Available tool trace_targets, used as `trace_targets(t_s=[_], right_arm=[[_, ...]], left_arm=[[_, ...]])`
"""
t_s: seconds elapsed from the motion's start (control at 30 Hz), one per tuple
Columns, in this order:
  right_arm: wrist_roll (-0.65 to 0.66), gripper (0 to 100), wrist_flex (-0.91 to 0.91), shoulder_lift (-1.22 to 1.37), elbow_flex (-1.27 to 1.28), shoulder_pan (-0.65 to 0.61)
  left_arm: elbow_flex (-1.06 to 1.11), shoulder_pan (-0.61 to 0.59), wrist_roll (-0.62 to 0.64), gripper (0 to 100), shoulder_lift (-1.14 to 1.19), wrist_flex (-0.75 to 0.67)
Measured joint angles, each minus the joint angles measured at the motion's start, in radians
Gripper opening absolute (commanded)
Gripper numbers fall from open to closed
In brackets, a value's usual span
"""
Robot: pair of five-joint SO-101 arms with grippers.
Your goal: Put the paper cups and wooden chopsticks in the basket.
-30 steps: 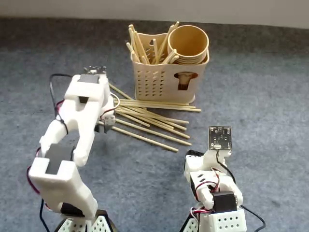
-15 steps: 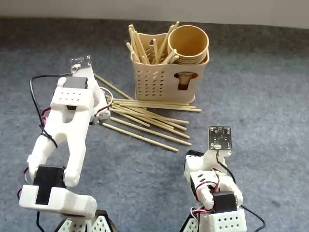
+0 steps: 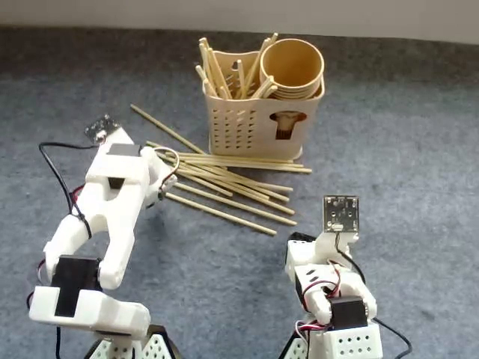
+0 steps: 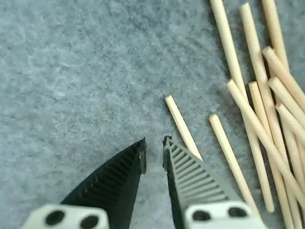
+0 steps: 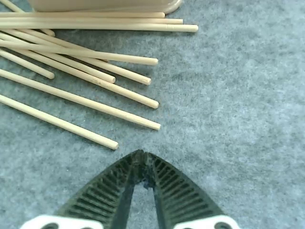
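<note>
A cream perforated basket (image 3: 251,123) stands at the back of the carpet. It holds stacked paper cups (image 3: 292,69) and several upright wooden chopsticks (image 3: 221,71). More chopsticks (image 3: 232,183) lie fanned on the carpet in front of it. My left arm (image 3: 120,179) hangs over the left end of that pile. My left gripper (image 4: 155,147) sits low over bare carpet with a narrow gap between its fingers and nothing in it. The loose chopstick ends (image 4: 248,109) lie just beside it. My right gripper (image 5: 141,160) is shut and empty, short of the nearest chopsticks (image 5: 86,67).
Grey carpet (image 3: 404,149) covers the whole table, with free room to the right of the basket and pile. My right arm (image 3: 329,284) is folded at the front right. A pale wall edge runs along the back.
My left gripper has turned almost in place, uncovering more of one chopstick lying apart at the pile's left. The right arm has not moved.
</note>
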Motion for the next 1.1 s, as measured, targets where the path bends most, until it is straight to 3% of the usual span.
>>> trace_targets(t_s=[0.13,0.27,0.83,0.93,1.1], right_arm=[[0.0,0.5,0.0,0.0,0.0,0.0],[0.0,0.5,0.0,0.0,0.0,0.0],[0.0,0.5,0.0,0.0,0.0,0.0],[0.0,0.5,0.0,0.0,0.0,0.0],[0.0,0.5,0.0,0.0,0.0,0.0]], left_arm=[[0.049,0.0,0.014,8,0.0,-0.141],[0.054,0.005,0.026,8,0.0,-0.172],[-0.064,0.035,0.049,7,0.187,-0.144],[-0.064,0.035,0.049,0,0.189,-0.143],[-0.071,0.041,0.049,0,0.19,-0.141]])
